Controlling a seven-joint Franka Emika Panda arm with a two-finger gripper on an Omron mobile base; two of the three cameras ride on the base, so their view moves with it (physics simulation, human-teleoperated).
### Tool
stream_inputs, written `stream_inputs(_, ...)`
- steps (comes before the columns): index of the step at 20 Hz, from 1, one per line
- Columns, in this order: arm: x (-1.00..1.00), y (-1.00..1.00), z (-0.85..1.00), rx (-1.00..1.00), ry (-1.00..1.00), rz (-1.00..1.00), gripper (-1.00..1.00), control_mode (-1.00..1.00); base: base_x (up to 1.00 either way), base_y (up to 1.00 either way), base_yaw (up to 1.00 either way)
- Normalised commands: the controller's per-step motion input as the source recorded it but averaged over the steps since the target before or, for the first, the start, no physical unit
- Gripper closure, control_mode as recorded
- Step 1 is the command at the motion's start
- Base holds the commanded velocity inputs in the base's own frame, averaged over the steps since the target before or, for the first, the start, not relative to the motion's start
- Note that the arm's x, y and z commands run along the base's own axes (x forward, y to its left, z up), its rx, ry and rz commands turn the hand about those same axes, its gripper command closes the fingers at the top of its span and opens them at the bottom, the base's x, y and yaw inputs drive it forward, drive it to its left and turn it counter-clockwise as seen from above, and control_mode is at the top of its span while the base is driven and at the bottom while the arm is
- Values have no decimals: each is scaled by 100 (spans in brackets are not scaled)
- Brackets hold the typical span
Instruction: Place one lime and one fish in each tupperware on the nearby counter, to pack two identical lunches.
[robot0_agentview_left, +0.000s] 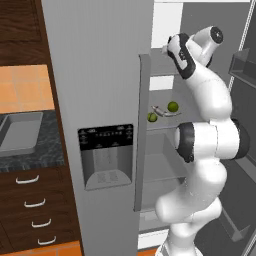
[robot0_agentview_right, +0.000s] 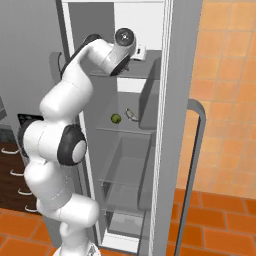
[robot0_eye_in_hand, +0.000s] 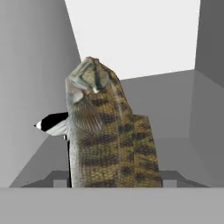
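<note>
Brown-banded fish between end effector jaws

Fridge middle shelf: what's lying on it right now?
On the shelf lie two limes with a fish between them. The arm hides the shelf's right part, so anything there can't be seen.

Between the fingers, the fish is olive-brown with dark scaly bars; the limes are yellow-green.
</note>
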Motion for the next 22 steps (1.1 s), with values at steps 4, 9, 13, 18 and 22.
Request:
stream_inputs(4, -100, 0, 9, 1, -1, -11, 100, -100, 0, 0, 0)
stream_inputs(9, -100, 6, 21, 5, 1, -13, 100, -100, 0, 0, 0)
stream_inputs(13, -100, 13, 17, 9, 15, -10, 100, -100, 0, 0, 0)
stream_inputs(18, -100, 8, -5, 11, 30, -3, 100, -100, 0, 0, 0)
stream_inputs(22, -100, 11, -57, 1, 13, 3, 100, -100, 0, 0, 0)
